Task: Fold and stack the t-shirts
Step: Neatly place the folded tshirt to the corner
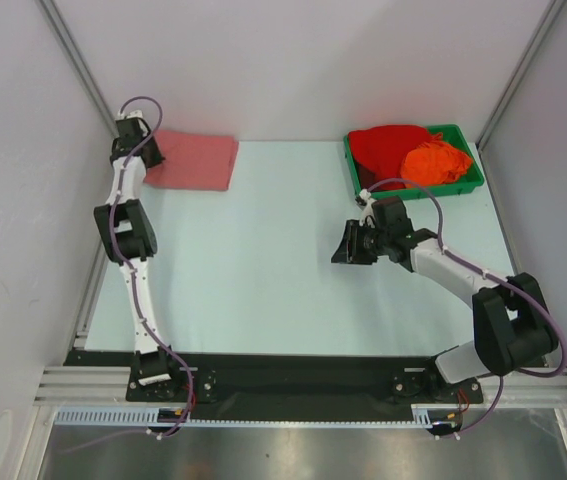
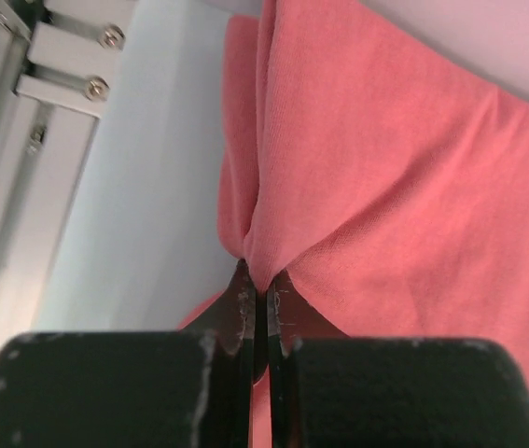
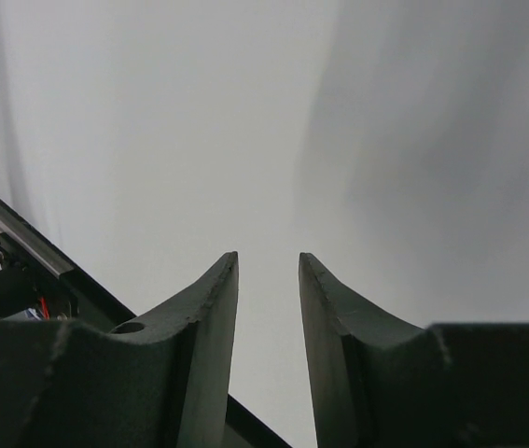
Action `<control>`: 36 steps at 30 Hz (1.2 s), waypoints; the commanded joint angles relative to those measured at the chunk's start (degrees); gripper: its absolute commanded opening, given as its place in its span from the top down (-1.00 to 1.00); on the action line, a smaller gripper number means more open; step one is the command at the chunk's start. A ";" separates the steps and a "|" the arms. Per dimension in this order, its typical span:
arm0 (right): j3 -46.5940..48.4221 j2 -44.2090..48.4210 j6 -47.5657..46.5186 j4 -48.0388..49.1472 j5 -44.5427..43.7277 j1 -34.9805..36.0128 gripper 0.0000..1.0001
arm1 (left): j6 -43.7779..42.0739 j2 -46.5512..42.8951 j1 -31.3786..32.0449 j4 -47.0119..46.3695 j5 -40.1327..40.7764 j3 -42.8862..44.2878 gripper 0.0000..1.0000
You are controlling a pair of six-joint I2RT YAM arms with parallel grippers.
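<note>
As its wrist view shows, left tool (image 2: pixel 262 280) pinches salmon t-shirt (image 2: pixel 404 187).

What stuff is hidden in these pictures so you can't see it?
1. Top view: the orange shirt hides part of the red shirt in the green tray.
2. Top view: the left gripper covers the pink shirt's left edge.
3. Left wrist view: the frame cuts off the pink shirt.
4. Right wrist view: only blurry grey beyond the right gripper.

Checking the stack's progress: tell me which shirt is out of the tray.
The pink shirt, on the table, pinched by the left hand; the red shirt and orange shirt lie in the green tray.
</note>
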State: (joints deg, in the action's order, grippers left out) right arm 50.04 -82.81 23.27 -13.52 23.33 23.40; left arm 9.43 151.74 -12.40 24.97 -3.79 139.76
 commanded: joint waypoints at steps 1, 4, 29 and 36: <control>1.64 -0.86 0.73 2.27 -0.66 -0.02 0.25 | -2.31 0.13 -2.01 -5.63 -2.18 3.50 0.99; 1.90 -2.00 0.99 2.71 -0.57 -0.02 0.25 | -1.17 0.57 -2.98 -6.34 -3.86 3.76 0.99; 2.60 -3.24 2.13 3.24 -0.22 0.16 0.30 | 2.43 -1.36 -5.09 -9.94 -0.26 -0.28 0.99; 2.43 -3.15 2.13 3.15 -0.13 0.16 0.29 | 2.87 -2.68 -5.35 -9.07 1.15 -0.20 0.62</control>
State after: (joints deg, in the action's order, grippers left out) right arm 50.72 -86.80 25.04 -11.66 23.20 23.40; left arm 11.53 153.53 -16.64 18.09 -4.56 139.06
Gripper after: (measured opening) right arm 0.355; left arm 0.164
